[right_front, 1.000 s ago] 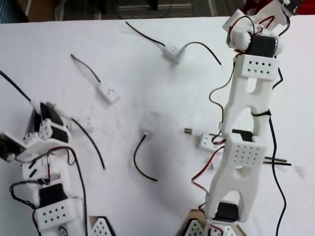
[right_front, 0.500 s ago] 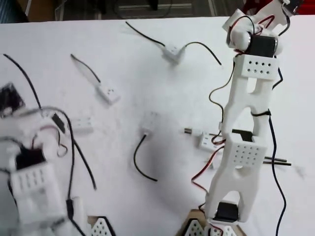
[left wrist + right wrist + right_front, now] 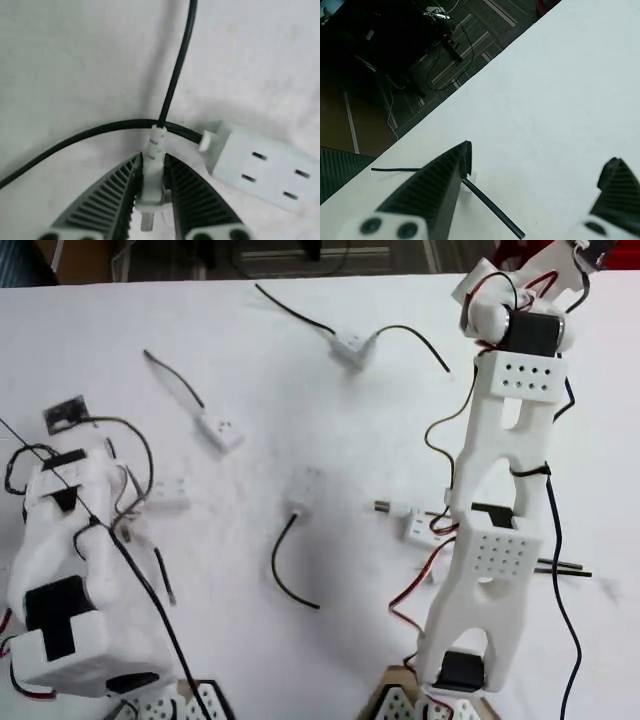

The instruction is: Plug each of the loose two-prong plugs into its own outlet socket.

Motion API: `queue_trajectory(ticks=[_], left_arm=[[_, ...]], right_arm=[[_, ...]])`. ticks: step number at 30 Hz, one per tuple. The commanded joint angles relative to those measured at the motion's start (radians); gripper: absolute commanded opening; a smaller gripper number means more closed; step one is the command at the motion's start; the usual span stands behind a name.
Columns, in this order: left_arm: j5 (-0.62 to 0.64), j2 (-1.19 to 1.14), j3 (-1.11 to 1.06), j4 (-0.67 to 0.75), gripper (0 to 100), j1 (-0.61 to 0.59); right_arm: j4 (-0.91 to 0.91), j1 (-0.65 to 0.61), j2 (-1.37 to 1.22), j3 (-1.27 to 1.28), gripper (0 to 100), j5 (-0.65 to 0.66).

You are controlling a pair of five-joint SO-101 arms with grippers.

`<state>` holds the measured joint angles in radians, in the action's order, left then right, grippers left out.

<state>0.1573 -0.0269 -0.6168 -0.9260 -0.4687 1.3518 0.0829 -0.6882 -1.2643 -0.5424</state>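
L arm [image 3: 60,540] shifted, beside boxy white socket [image 3: 260,167] | ribbed L jaws clamp white plug [image 3: 151,165] — R jaws wide apart

No readable text or marking, as far as visible

White counter [image 3: 300,340], evenly lit; beyond its edge, dark striped floor [image 3: 487,27], loose cables [image 3: 461,37], black furniture [image 3: 385,30].

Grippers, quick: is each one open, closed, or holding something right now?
Left gripper: closed on a white two-prong plug.
Right gripper: open, holding nothing.
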Motion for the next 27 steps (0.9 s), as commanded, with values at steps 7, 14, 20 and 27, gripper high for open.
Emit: queue_trajectory(ticks=[7,14,20,27], left_arm=[[-0.009,0.001,0.049,-0.008,21,-0.018],[-0.009,0.001,0.051,-0.025,21,-0.028],[-0.009,0.068,0.049,-0.025,21,-0.074],[0.026,0.361,-0.169,0.104,21,-0.087]], right_arm=[[0.008,-0.002,0.068,-0.040,39.1,0.011],[0.007,-0.002,0.068,-0.040,39.1,0.011],[0.005,-0.002,0.068,-0.040,39.1,0.011],[0.005,-0.005,0.068,-0.040,39.1,0.011]])
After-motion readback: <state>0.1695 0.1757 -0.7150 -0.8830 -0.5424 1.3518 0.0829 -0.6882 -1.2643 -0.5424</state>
